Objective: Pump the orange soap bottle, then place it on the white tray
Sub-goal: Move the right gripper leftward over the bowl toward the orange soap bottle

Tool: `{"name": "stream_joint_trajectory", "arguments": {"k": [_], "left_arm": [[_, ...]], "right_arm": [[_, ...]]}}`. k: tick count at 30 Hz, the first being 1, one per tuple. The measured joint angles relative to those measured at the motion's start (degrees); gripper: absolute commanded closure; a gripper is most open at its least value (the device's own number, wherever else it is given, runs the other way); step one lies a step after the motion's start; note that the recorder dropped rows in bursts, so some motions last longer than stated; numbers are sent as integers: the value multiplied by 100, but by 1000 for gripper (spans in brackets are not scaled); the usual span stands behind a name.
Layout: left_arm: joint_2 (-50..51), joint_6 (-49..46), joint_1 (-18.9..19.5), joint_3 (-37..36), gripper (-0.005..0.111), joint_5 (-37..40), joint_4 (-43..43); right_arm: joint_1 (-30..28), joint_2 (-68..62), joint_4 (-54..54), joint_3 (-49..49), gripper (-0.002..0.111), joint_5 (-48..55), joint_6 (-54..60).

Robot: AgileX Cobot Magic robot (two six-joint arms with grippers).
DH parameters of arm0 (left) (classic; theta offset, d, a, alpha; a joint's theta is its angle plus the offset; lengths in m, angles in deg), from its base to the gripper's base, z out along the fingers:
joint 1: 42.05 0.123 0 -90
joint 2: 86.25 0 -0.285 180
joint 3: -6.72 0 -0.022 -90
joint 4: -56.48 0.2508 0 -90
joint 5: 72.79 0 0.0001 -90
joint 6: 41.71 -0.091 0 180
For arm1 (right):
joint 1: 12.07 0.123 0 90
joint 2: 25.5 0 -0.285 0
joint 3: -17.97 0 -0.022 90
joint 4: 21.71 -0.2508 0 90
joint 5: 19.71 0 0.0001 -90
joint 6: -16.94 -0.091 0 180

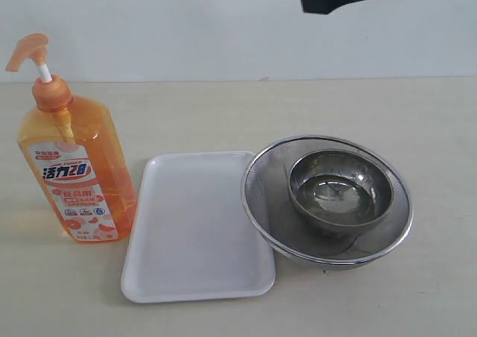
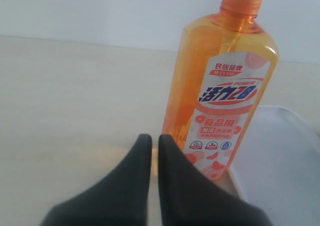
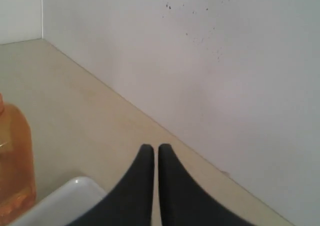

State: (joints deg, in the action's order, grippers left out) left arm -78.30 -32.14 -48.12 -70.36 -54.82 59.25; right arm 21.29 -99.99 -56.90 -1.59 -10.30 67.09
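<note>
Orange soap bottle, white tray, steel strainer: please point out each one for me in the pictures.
orange soap bottle (image 1: 68,177): exterior view, on its front label.
white tray (image 1: 195,232): exterior view, on its bare floor.
steel strainer (image 1: 262,197): exterior view, on its left mesh wall.

Text on the orange soap bottle (image 2: 220,86)
Just beyond the left gripper's (image 2: 155,138) jaws, its label (image 2: 225,123) reads "活力28" in blue; "食品用" beneath; smaller print illegible.

Upright orange bottle (image 1: 74,165) beside white tray (image 1: 197,232)
</note>
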Motion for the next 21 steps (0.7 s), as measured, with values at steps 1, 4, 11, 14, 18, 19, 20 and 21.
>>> {"name": "stream_joint_trajectory", "arguments": {"k": [1, 4, 11, 14, 18, 19, 20, 21], "left_arm": [[0, 0, 0, 0, 102, 0, 0], [0, 0, 0, 0, 102, 0, 0], [0, 0, 0, 0, 102, 0, 0], [0, 0, 0, 0, 102, 0, 0], [0, 0, 0, 0, 102, 0, 0], [0, 0, 0, 0, 102, 0, 0], [0, 0, 0, 0, 102, 0, 0], [0, 0, 0, 0, 102, 0, 0]], "right_arm": [[12, -81, -180, 0, 108, -12, 113], [25, -278, -520, 9, 108, 37, 304], [-45, -588, -1413, 44, 108, 344, 376], [-45, -591, -1624, 44, 108, 358, 376], [-64, -591, -2001, 44, 108, 258, 126], [-64, -591, -2055, 44, 108, 245, 47], [-68, -591, -2121, 44, 108, 201, -167], [-68, -591, -2147, 44, 108, 201, -296]]}}
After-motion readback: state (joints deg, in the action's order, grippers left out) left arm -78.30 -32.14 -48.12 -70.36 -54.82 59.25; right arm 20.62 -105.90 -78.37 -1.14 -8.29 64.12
